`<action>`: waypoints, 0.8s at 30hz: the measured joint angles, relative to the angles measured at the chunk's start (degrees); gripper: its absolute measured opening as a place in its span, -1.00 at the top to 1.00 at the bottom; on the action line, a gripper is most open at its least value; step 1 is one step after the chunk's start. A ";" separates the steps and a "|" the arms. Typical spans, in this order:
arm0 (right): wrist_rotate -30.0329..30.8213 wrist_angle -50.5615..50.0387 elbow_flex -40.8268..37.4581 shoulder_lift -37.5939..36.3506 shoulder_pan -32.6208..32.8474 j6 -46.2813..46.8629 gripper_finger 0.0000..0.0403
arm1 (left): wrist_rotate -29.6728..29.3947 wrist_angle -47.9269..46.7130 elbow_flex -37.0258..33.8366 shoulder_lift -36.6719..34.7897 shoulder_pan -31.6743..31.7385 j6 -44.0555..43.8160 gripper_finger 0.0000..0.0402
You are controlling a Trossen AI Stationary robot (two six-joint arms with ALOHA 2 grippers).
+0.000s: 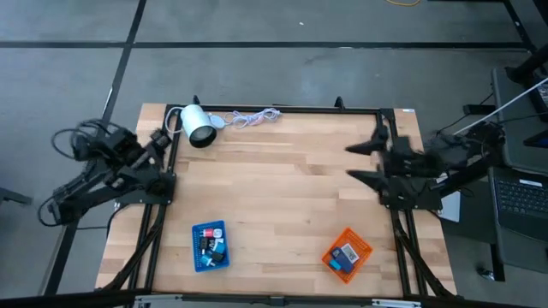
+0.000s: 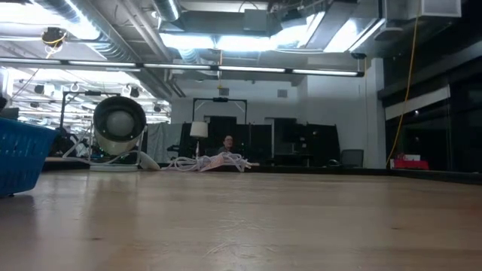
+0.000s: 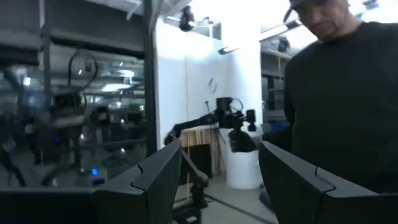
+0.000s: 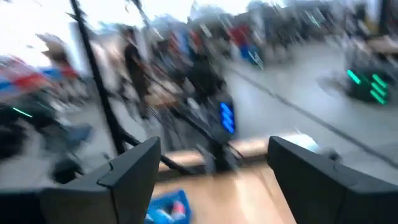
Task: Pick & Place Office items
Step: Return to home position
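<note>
- Closest to us lies one wooden table [image 2: 248, 218], with grey floor around it.
- Two arms flank it; the left gripper [image 3: 219, 155] and right gripper [image 1: 348, 162] have jaws part open and open in turn, both holding nothing.
- Two trays: the blue tray [image 1: 195, 250] and orange tray [image 1: 329, 254] both hold tiny office items [image 1: 211, 246], which we cannot count.
- One white lamp [image 1: 199, 126] with a cord [image 1: 253, 118].
</note>
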 joint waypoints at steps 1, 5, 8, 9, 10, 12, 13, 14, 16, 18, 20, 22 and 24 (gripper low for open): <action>-0.56 5.16 -5.26 -3.48 0.87 -1.91 -0.50 | -1.05 0.05 -2.97 -2.37 0.00 -1.49 -0.04; -2.44 19.64 -26.86 -18.57 2.95 -4.40 -0.50 | -8.12 6.41 -16.40 -13.63 0.01 -3.18 -0.04; -1.43 27.20 -39.13 -29.12 3.67 -5.68 -0.50 | -9.04 12.50 -24.24 -17.10 0.32 -7.55 -0.04; -1.93 28.51 -41.81 -32.68 3.73 -6.91 -0.50 | -9.08 15.69 -26.91 -16.58 0.36 -10.70 -0.04; -2.40 29.13 -43.95 -36.35 3.81 -7.56 -0.50 | -9.57 17.33 -28.01 -15.17 0.53 -11.61 -0.04; -1.36 25.66 -47.20 -43.98 3.76 -7.86 -0.50 | -10.06 16.01 -30.22 -14.81 1.34 -10.31 -0.04; -0.33 23.44 -48.72 -47.55 3.67 -7.78 -0.50 | -9.64 13.48 -29.88 -14.53 1.77 -7.73 -0.04; -0.26 22.07 -49.90 -50.71 3.70 -7.76 -0.50 | -9.74 11.57 -29.92 -14.58 2.13 -5.83 -0.04; -1.19 21.34 -50.81 -52.20 3.70 -8.71 -0.50 | -9.86 10.33 -30.24 -14.90 3.36 -3.84 -0.04; -0.02 17.61 -50.55 -52.29 3.68 -9.38 -0.50 | -9.27 8.05 -30.21 -15.08 4.52 -3.47 -0.04; 0.85 15.49 -50.09 -52.42 3.75 -6.63 -0.50 | -9.65 6.67 -30.23 -15.10 5.66 -2.21 -0.04; 1.69 12.71 -50.16 -52.40 3.75 -5.16 -0.50 | -9.97 6.33 -30.21 -15.27 6.93 -0.70 -0.04; 1.41 12.08 -49.86 -52.39 3.71 -4.63 -0.50 | -10.42 4.45 -30.22 -15.27 8.11 -0.35 -0.04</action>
